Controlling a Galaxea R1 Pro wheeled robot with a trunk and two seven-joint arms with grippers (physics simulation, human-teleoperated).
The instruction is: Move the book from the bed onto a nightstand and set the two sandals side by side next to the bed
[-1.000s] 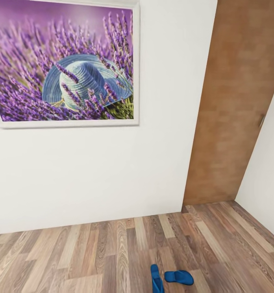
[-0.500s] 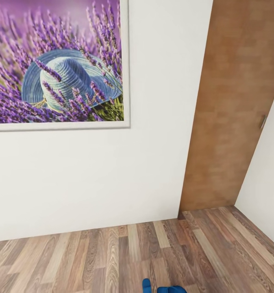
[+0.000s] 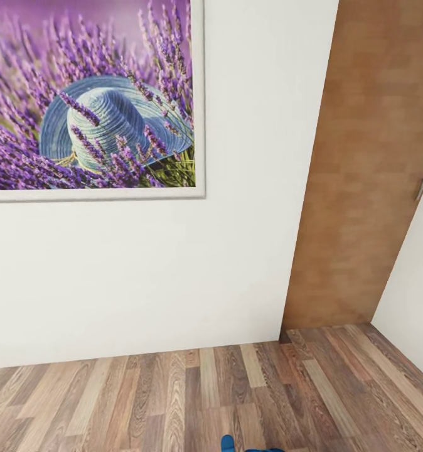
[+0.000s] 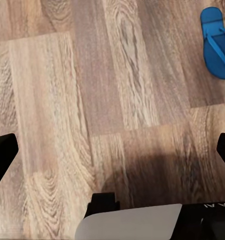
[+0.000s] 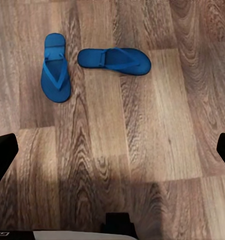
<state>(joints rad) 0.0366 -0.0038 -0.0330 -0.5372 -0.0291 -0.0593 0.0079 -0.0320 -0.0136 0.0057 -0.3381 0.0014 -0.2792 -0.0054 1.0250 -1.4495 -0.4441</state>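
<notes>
Two bright blue sandals lie on the wood-plank floor ahead of my right gripper: one sandal points lengthwise away from me, the other sandal lies crosswise beside it, nearly touching. Their tips peek in at the head view's lower edge. One sandal also lies off to the side of my left gripper. Both grippers hang open over bare floor, holding nothing. The book, bed and nightstand are out of view.
A white wall stands straight ahead with the framed lavender picture on it. The brown wooden door is at the right, in the corner with a second white wall. Plank floor runs between me and the wall.
The head camera has moved closer to the wall, so the sandals have slid to the bottom edge of the head view. The sandals themselves have not moved.
</notes>
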